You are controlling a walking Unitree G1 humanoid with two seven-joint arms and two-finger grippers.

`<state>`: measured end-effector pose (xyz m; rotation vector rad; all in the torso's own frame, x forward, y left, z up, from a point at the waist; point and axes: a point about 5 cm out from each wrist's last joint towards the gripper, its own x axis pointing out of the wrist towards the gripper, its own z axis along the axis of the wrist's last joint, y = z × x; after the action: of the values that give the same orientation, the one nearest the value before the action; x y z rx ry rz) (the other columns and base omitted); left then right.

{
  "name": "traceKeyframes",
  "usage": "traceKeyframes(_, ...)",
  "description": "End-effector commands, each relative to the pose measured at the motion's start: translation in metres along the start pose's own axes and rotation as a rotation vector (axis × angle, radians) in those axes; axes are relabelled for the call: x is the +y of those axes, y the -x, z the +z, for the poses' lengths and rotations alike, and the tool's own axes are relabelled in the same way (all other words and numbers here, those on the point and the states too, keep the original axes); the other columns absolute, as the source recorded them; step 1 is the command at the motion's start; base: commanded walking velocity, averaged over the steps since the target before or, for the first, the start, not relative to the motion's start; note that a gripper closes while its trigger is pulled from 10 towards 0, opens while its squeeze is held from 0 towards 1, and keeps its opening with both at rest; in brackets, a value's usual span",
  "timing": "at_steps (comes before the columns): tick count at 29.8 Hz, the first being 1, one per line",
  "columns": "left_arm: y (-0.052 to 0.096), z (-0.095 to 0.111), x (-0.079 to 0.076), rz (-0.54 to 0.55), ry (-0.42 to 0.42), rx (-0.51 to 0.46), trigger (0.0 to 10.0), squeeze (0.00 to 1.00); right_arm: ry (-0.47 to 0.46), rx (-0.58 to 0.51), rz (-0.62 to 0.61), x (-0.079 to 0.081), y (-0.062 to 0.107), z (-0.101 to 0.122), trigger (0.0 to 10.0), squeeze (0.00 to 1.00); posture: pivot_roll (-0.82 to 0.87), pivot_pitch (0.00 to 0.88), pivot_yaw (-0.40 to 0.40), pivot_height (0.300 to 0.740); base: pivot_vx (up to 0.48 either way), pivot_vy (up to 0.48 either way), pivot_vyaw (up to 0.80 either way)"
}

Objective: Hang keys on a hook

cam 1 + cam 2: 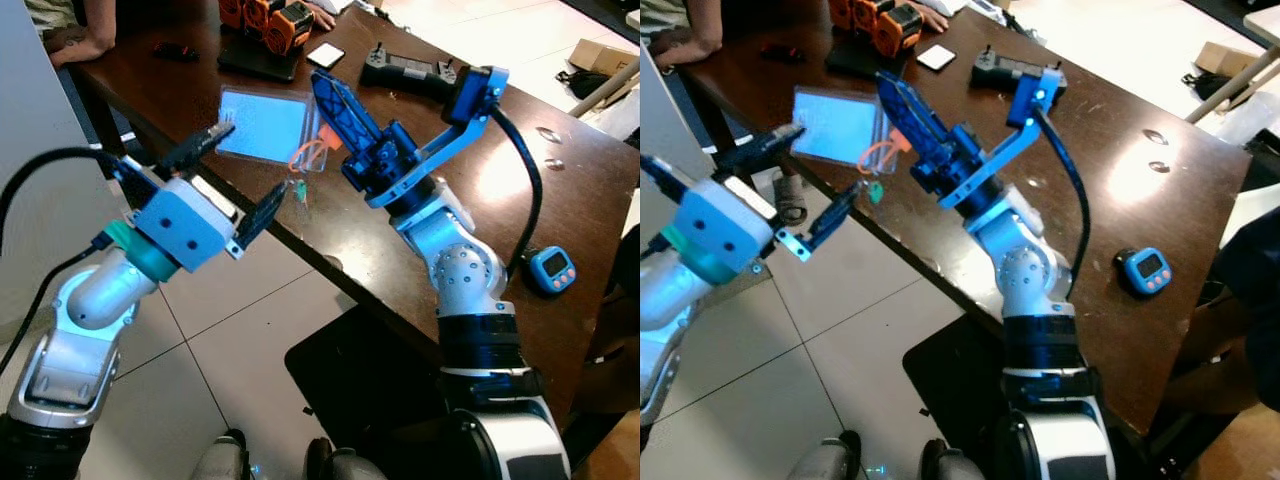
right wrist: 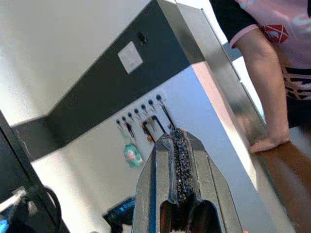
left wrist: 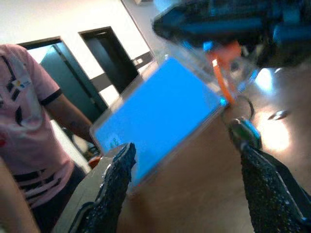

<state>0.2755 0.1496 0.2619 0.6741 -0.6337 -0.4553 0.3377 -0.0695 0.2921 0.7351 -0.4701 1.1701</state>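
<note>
Two grippers were up: your left gripper (image 1: 228,178) stood open near the keys (image 1: 300,188) at the near table (image 1: 400,250) edge; right gripper (image 1: 335,105) closed, holding the keys and card sleeve. Approach squarely.

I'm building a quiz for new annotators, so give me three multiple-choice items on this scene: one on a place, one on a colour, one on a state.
1. Where is the blue card sleeve?
A. on the floor
B. above the brown table, at the right gripper
C. on a chair

2. What colour is the loop beside the card sleeve?
A. orange
B. white
C. black

3. How do the fingers of the left pincer stand?
A. shut on the keys
B. shut on nothing
C. open

Answers: 1 B, the sleeve is held up above the tabletop. 2 A, the loop shows orange in both eye views. 3 C, the left wrist view shows both fingers spread wide.
</note>
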Motion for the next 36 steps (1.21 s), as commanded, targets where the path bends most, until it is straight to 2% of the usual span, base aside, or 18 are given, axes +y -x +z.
traceKeyframes(1, 0.003, -0.003, -0.004, 0.013, -0.053, 0.014, 10.0, 0.88, -0.032, -0.044, -0.005, 0.001, 0.003, 0.005, 0.0, 0.0, 0.19, 0.105, -0.054, 0.74, 0.0, 0.0, 0.0)
traceKeyframes(3, 0.003, -0.003, -0.004, 0.013, -0.053, 0.014, 10.0, 0.88, -0.032, -0.044, -0.005, 0.001, 0.003, 0.005, 0.0, 0.0, 0.19, 0.105, -0.054, 0.74, 0.0, 0.0, 0.0)
traceKeyframes(4, 0.002, -0.003, -0.004, 0.035, -0.074, 0.015, 10.0, 0.35, -0.043, -0.054, -0.005, 0.001, 0.003, 0.006, 0.0, 0.0, 0.19, 0.105, -0.055, 0.74, 0.0, 0.0, 0.0)
traceKeyframes(6, 0.002, -0.003, -0.004, 0.049, -0.085, 0.014, 10.0, 0.35, -0.049, -0.058, -0.004, 0.001, 0.003, 0.006, 0.0, 0.0, 0.19, 0.105, -0.055, 0.74, 0.0, 0.0, 0.0)
traceKeyframes(7, 0.0, -0.001, -0.004, 0.114, -0.103, 0.008, 10.0, 0.0, -0.065, -0.066, -0.002, 0.002, 0.003, 0.006, 0.0, 0.0, 0.19, 0.101, -0.059, 0.74, 0.0, 0.0, 0.0)
traceKeyframes(9, -0.003, 0.004, -0.002, 0.234, -0.148, -0.002, 10.0, 0.0, -0.093, -0.076, 0.0, 0.003, 0.003, 0.004, 0.0, 0.0, 0.2, 0.098, -0.061, 0.74, 0.0, 0.0, 0.0)
traceKeyframes(10, -0.003, 0.004, -0.002, 0.234, -0.148, -0.002, 10.0, 0.0, -0.093, -0.076, 0.0, 0.003, 0.003, 0.004, 0.0, 0.0, 0.2, 0.098, -0.061, 0.74, 0.0, 0.0, 0.0)
traceKeyframes(11, -0.005, 0.008, -0.001, 0.282, -0.176, -0.01, 10.0, 0.0, -0.103, -0.079, -0.001, 0.003, 0.002, 0.002, 0.0, 0.0, 0.2, 0.098, -0.061, 0.74, 0.0, 0.0, 0.0)
traceKeyframes(12, -0.005, 0.008, -0.001, 0.282, -0.176, -0.01, 10.0, 0.0, -0.103, -0.079, -0.001, 0.003, 0.002, 0.002, 0.0, 0.0, 0.2, 0.098, -0.061, 0.74, 0.0, 0.0, 0.0)
traceKeyframes(15, -0.006, 0.013, 0.001, 0.342, -0.261, -0.018, 10.0, 0.0, -0.124, -0.086, -0.01, 0.004, 0.002, -0.001, 0.0, 0.0, 0.2, 0.099, -0.061, 0.74, 0.0, 0.0, 0.0)
traceKeyframes(17, -0.006, 0.013, 0.001, 0.342, -0.261, -0.018, 10.0, 0.0, -0.124, -0.086, -0.01, 0.004, 0.002, -0.001, 0.0, 0.0, 0.2, 0.099, -0.061, 0.74, 0.0, 0.0, 0.0)
traceKeyframes(18, -0.007, 0.015, 0.001, 0.345, -0.291, -0.023, 10.0, 0.0, -0.129, -0.087, -0.016, 0.004, 0.002, -0.002, 0.0, 0.0, 0.2, 0.099, -0.061, 0.74, 0.0, 0.0, 0.0)
traceKeyframes(23, -0.01, 0.017, -0.003, 0.306, -0.364, -0.044, 10.0, 0.0, -0.134, -0.081, -0.044, 0.003, 0.001, -0.006, 0.0, 0.0, 0.19, 0.099, -0.058, 0.74, 0.0, 0.0, 0.0)
traceKeyframes(28, -0.014, 0.015, -0.027, 0.16, -0.508, -0.078, 10.0, 0.0, -0.14, -0.077, -0.084, 0.0, 0.001, -0.008, 0.0, 0.0, 0.19, 0.094, -0.057, 0.74, 0.0, 0.0, 0.0)
traceKeyframes(33, -0.014, 0.01, -0.038, 0.106, -0.595, -0.084, 10.0, 0.0, -0.144, -0.067, -0.092, 0.0, 0.0, -0.01, 0.0, 0.0, 0.19, 0.093, -0.057, 0.74, 0.0, 0.0, 0.0)
traceKeyframes(36, -0.014, 0.007, -0.041, 0.091, -0.62, -0.08, 10.0, 0.0, -0.148, -0.052, -0.096, 0.001, -0.001, -0.013, 0.0, 0.0, 0.19, 0.092, -0.058, 0.74, 0.0, 0.0, 0.0)
